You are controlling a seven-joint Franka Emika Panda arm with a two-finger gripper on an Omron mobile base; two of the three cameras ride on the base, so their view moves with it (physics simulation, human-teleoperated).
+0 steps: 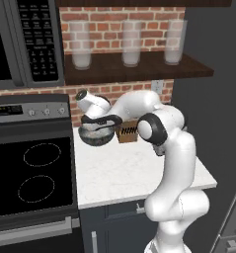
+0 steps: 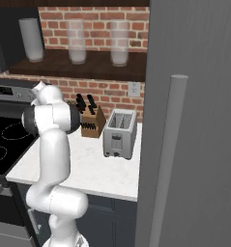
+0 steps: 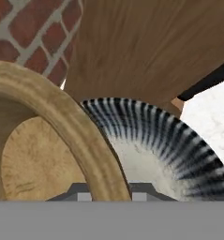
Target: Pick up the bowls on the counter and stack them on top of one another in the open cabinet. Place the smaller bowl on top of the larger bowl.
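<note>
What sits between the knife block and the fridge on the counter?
A silver toaster, seen in the right base view, stands between the knife block and the fridge.

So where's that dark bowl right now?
The dark bowl sits at the counter's back left, beside the knife block, under the end effector.

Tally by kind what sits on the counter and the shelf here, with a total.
Bowls: 2, dark bowl and wooden bowl
Glasses on the shelf: 3
Knife block: 1
Toaster: 1
Total: 7
</note>
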